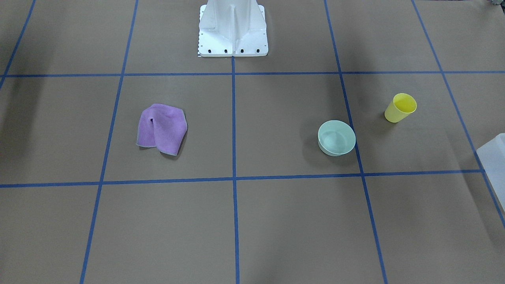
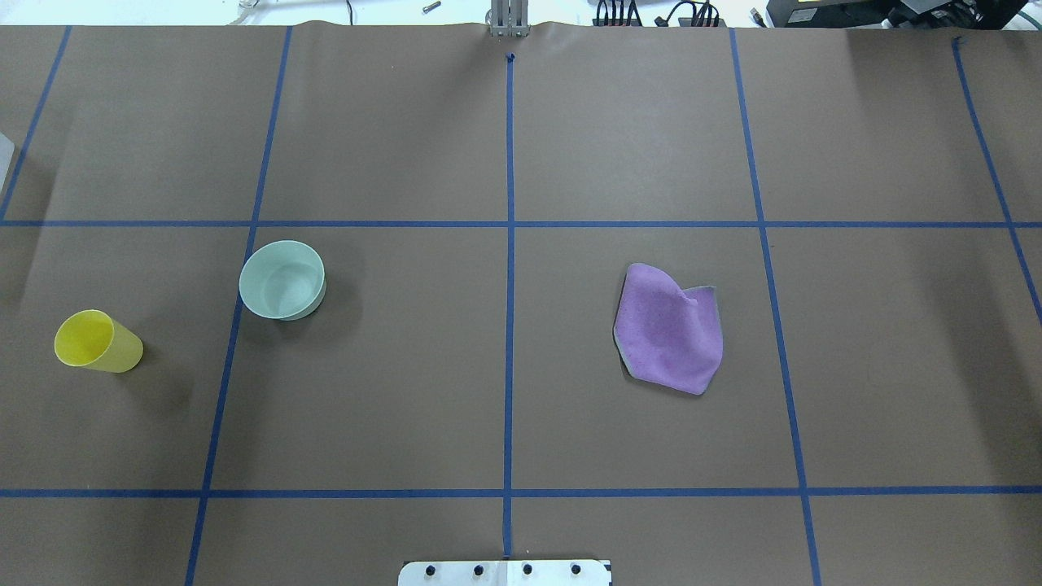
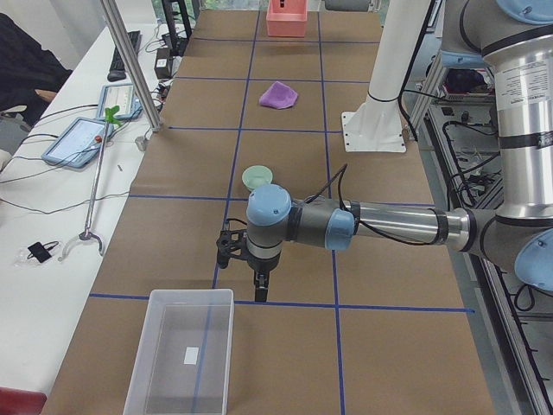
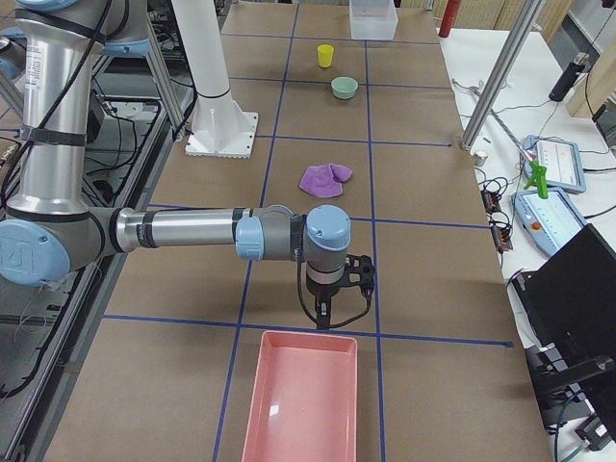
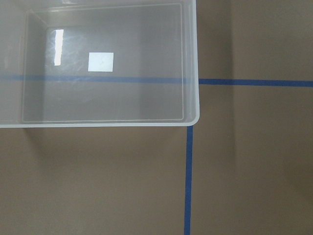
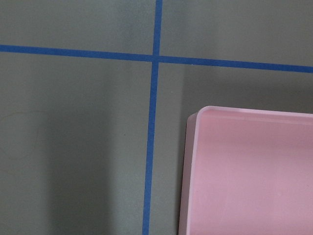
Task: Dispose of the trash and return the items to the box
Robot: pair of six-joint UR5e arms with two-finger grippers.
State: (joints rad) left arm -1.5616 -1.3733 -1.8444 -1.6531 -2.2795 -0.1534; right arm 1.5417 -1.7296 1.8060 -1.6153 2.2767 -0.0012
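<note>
A crumpled purple cloth (image 1: pixel 161 128) lies on the table, right of centre in the overhead view (image 2: pixel 669 330). A pale green bowl (image 2: pixel 282 280) and a yellow cup (image 2: pixel 98 342) stand upright on the left. A clear plastic box (image 3: pixel 190 294) sits at the left end and a pink tray (image 4: pixel 306 335) at the right end; both look empty. My left gripper (image 3: pixel 259 290) hangs just beside the clear box's near edge. My right gripper (image 4: pixel 324 318) hangs just before the pink tray's edge. I cannot tell whether either gripper is open or shut.
The robot's white base (image 1: pixel 232 27) stands at the table's middle edge. Blue tape lines grid the brown table. A metal post (image 3: pixel 130 69), tablets and cables sit on the operators' side bench. The left wrist view shows the clear box's corner (image 5: pixel 193 63); the right wrist view shows the tray's corner (image 6: pixel 188 171).
</note>
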